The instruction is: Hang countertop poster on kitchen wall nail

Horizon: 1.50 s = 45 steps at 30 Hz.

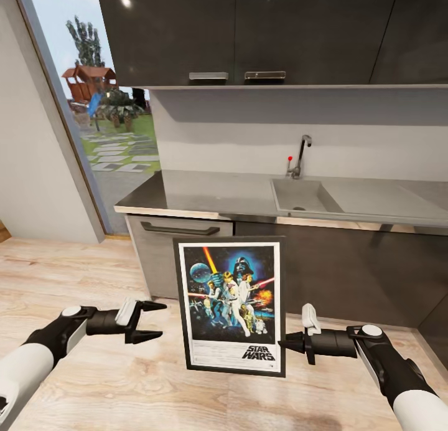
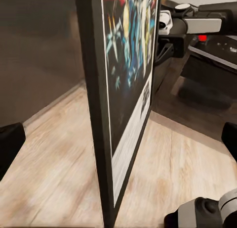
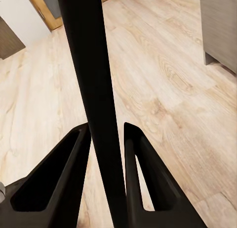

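Right claw [image 1: 287, 342] was clamped on the upright poster [image 1: 231, 303] by its right edge; left claw [image 1: 151, 321] hung apart, just beside its left edge.

"STAR WARS" in black on the poster [image 1: 231, 305]'s lower white border

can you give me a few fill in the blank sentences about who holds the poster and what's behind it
1. The poster is pinched at its edge by the ______ gripper.
2. The left gripper has its fingers ______, apart from the frame.
3. The sink is set into the kitchen countertop, with a chrome ______ behind it.
4. The title at the poster's foot reads STAR ______.

Missing words: right; open; tap; WARS
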Tool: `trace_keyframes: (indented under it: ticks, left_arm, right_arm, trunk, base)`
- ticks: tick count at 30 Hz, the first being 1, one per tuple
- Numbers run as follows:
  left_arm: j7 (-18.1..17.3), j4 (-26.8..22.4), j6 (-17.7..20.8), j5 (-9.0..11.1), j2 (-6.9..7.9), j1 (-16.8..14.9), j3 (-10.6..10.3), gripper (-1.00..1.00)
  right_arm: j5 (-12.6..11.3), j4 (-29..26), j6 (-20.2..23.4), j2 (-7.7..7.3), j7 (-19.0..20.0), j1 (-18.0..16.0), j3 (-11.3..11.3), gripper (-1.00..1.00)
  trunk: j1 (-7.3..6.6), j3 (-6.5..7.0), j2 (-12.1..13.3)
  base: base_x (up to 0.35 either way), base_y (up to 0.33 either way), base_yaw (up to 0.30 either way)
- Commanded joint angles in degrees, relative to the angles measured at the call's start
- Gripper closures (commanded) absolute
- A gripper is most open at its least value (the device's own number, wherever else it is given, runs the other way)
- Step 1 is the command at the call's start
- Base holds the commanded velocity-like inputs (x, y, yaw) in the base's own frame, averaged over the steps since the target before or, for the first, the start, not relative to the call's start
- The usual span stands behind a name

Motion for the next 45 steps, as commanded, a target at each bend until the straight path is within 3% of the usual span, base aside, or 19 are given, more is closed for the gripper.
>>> trace_keyframes:
  ticks: [1,4,10,14,16,20,24,25,26,27,29,30,31,32,33,35,36,45]
  left_arm:
    - [0.00,0.12,-0.51,1.36,0.53,-0.06,-0.47,-1.00]
    - [0.00,0.25,-0.54,3.46,1.57,-0.06,-0.48,-1.00]
    - [0.00,4.00,-0.51,5.30,3.42,-0.06,-0.55,-1.00]
    - [0.00,9.27,-0.52,6.97,3.68,-0.06,-0.55,-1.00]
    - [0.00,14.05,-0.60,9.87,3.79,-0.06,-0.51,-1.00]
    - [0.00,18.18,-0.57,14.32,3.75,-0.06,-0.59,-1.00]
    - [0.00,19.24,-0.45,15.62,3.38,0.54,-0.72,-1.00]
    - [0.00,19.44,-0.40,15.88,3.11,1.60,-0.71,-1.00]
    - [2.46,19.62,-0.39,16.41,2.76,4.04,-0.69,-1.00]
    - [6.91,19.73,-0.48,19.07,1.73,8.15,-0.71,-1.00]
    - [8.11,19.74,-0.56,20.99,0.93,9.88,-0.66,-1.00]
    - [9.12,19.73,-0.91,23.12,0.38,11.41,-0.61,-1.00]
    - [10.82,19.73,-2.34,29.30,-0.26,15.98,-0.44,-1.00]
    - [11.04,19.72,-2.56,30.65,-0.19,16.96,-0.39,-1.00]
    - [12.40,19.74,-2.85,32.55,0.04,19.50,-0.40,-1.00]
    - [13.29,19.73,-2.87,32.73,0.06,19.89,-0.40,-1.00]
    - [15.68,19.72,-2.86,33.04,0.09,20.51,-0.40,-1.00]
    - [16.39,19.72,-2.73,33.13,0.06,20.67,-0.47,-1.00]
  right_arm:
    - [0.37,-0.07,0.39,0.05,0.38,-0.03,-0.23,1.00]
    - [0.37,-0.07,0.38,0.05,0.38,-0.03,-0.23,1.00]
    - [0.37,-0.10,0.38,0.05,0.38,-0.05,-0.27,1.00]
    - [0.16,-0.22,0.46,0.01,0.38,-0.05,-0.38,1.00]
    - [-0.04,-0.41,0.52,-0.02,0.38,-0.07,-0.45,1.00]
    - [-0.19,-0.61,0.57,0.02,0.38,-0.06,-0.54,1.00]
    - [-0.23,-0.70,0.62,0.04,0.37,-0.06,-0.64,1.00]
    - [-0.28,-0.73,0.63,0.04,0.37,-0.08,-0.71,1.00]
    - [-0.35,-0.75,0.71,0.00,0.38,-0.09,-0.82,1.00]
    - [-0.44,-0.82,0.81,0.02,0.38,-0.09,-0.85,1.00]
    - [-0.46,-0.87,0.84,0.03,0.36,-0.07,-0.85,1.00]
    - [-0.48,-0.90,0.87,0.06,0.34,-0.07,-0.88,1.00]
    - [-1.54,-0.93,0.94,0.10,0.25,-0.11,-0.98,1.00]
    - [-2.48,-0.94,0.96,0.10,0.23,-0.09,-0.99,1.00]
    - [-5.42,-0.93,1.06,0.10,0.21,-0.09,-1.02,1.00]
    - [-5.77,-0.92,1.07,0.09,0.21,-0.09,-1.02,1.00]
    - [-6.27,-0.93,1.08,0.09,0.19,-0.08,-1.06,1.00]
    - [-6.52,-0.91,1.08,0.10,0.18,-0.07,-1.11,1.00]
  trunk:
    - [0.00,-0.06,-0.03]
    - [0.00,-0.06,-0.03]
    - [0.00,-0.06,-0.03]
    - [0.00,-0.06,-0.03]
    - [0.00,-0.06,-0.03]
    - [0.00,-0.06,-0.03]
    - [0.00,-0.06,-0.03]
    - [0.00,-0.06,-0.03]
    - [0.00,-0.06,-0.03]
    - [0.00,-0.06,-0.03]
    - [0.00,-0.06,-0.03]
    - [0.00,-0.06,-0.03]
    - [0.00,-0.06,-0.03]
    - [0.00,-0.06,-0.03]
    - [0.00,-0.06,-0.03]
    - [0.00,-0.06,-0.03]
    - [0.00,-0.06,-0.03]
    - [-1.54,1.20,2.77]
  base:
    - [0.000,0.000,0.000]
    - [0.000,0.000,0.000]
    - [0.000,0.000,0.000]
    - [0.000,0.000,0.000]
    - [0.000,0.000,0.000]
    - [0.000,0.000,0.000]
    - [0.000,0.000,0.000]
    - [0.000,0.000,0.000]
    - [0.000,0.000,0.000]
    - [0.000,0.000,0.000]
    - [0.000,0.000,0.000]
    - [0.000,0.000,0.000]
    - [0.000,0.000,0.000]
    - [0.000,0.000,0.000]
    - [0.000,0.000,0.000]
    - [0.000,0.000,0.000]
    - [0.000,0.000,0.000]
    - [0.000,0.000,0.000]
